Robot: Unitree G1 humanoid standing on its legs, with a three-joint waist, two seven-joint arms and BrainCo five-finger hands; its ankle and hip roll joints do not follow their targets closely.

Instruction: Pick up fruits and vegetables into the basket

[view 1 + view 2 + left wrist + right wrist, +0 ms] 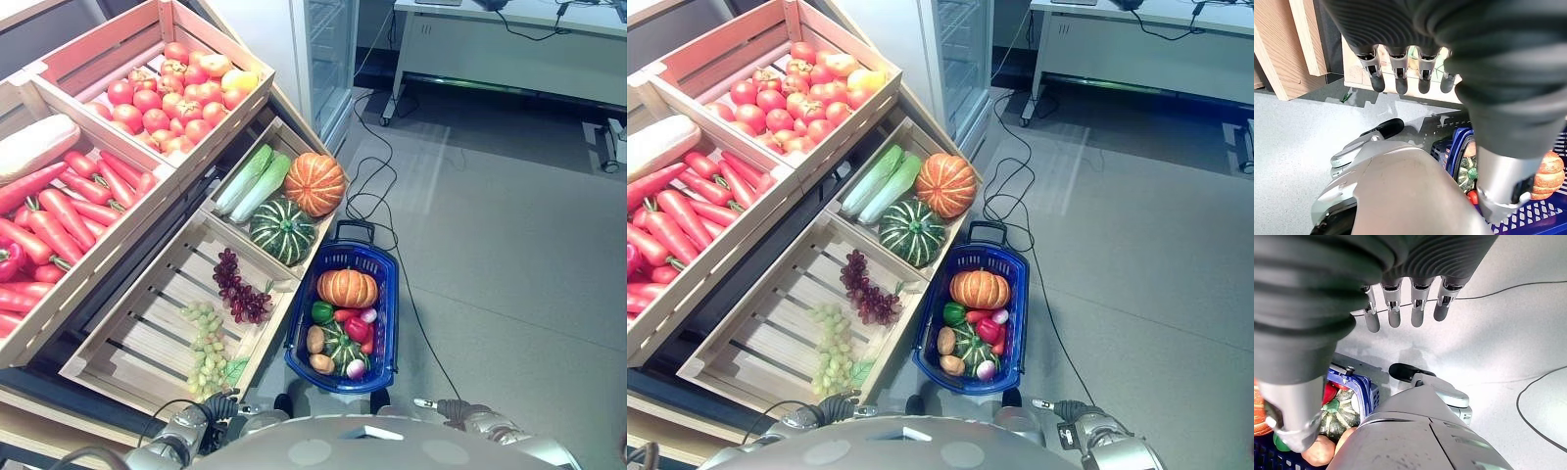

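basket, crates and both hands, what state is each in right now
blue basket: on the floor, holding an orange pumpkin and smaller produce, handle free
lower front crate: mostly bare, purple grapes and green grapes inside
left hand: open, holding nothing
right hand: open, holding nothing

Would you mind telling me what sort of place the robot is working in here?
Probably a mock grocery produce section set up indoors, perhaps in a lab: tiered wooden crates of carrots, tomatoes and pumpkins, a blue shopping basket on the grey floor, and a glass-door fridge beside an office desk.
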